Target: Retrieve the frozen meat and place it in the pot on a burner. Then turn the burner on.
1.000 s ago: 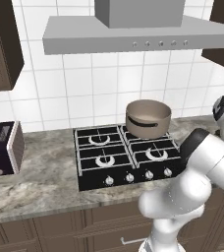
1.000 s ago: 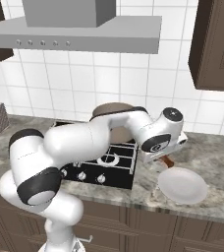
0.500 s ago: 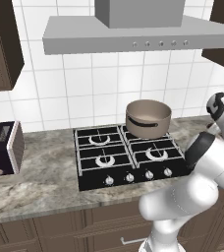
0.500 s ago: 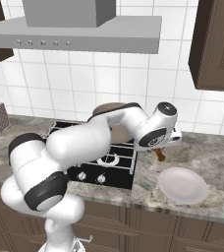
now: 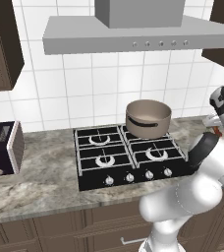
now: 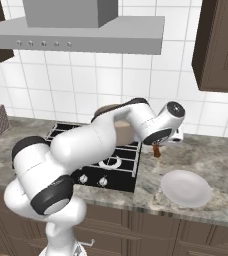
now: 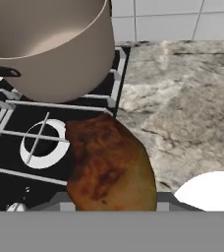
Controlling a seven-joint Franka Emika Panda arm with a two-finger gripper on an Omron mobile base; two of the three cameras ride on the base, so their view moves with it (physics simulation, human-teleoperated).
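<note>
Carrying step: the gripper (image 6: 157,150) seems pinched on the frozen meat (image 7: 109,165), fingertips hidden behind it, with the pot (image 7: 47,47) ahead and left, so next it must lift over the rim.

My tool (image 6: 157,150) lifted with the frozen meat (image 6: 156,151), moved from right of centre toward frame middle, nearer the pot (image 6: 117,126)

Reddish-brown frozen meat (image 7: 109,165) aloft right of tan pot (image 7: 45,44) on burner.
</note>
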